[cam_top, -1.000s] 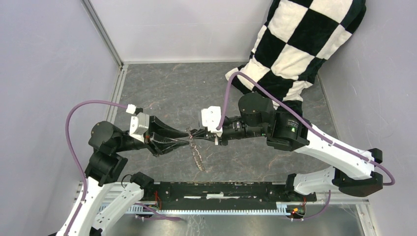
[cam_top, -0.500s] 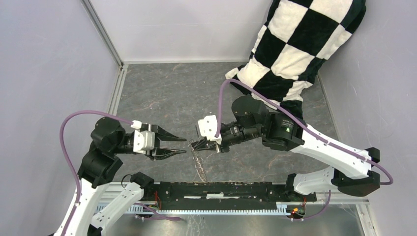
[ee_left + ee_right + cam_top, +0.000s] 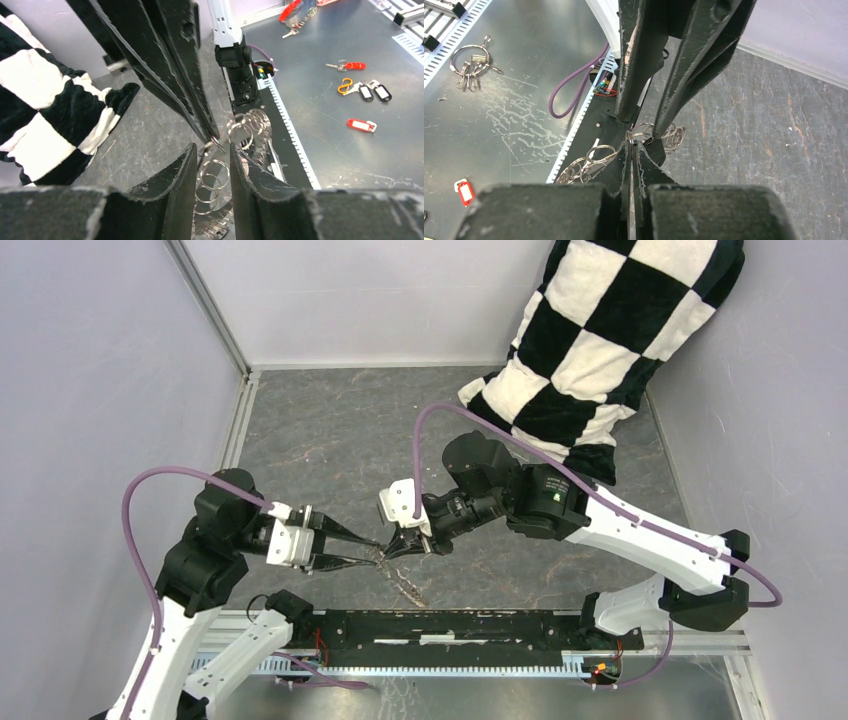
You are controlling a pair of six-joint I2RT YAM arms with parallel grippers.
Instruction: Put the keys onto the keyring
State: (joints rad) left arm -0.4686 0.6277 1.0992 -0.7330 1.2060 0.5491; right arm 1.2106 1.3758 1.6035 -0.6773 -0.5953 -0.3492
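The keyring (image 3: 406,582) is a bunch of linked silvery rings, hanging high over the dark mat near its front edge. My right gripper (image 3: 397,547) is shut on the bunch's top ring (image 3: 630,134), and the rest trails down toward the front (image 3: 584,167). My left gripper (image 3: 376,551) faces it tip to tip and is open. Its two fingers straddle the upper rings (image 3: 215,175) without clearly pressing them. The right gripper's tips (image 3: 212,140) sit just past the left fingertips. I cannot make out the keys among the rings.
A black-and-white checkered cloth (image 3: 610,340) lies at the back right corner. The black rail (image 3: 450,625) runs along the near edge. On the metal surface beyond it lie red and black tagged keys (image 3: 372,92) and another ring of keys (image 3: 471,60).
The left gripper pulled back from the right gripper, then came forward again to the rings. The right arm carried the ring bunch nearer the front edge.
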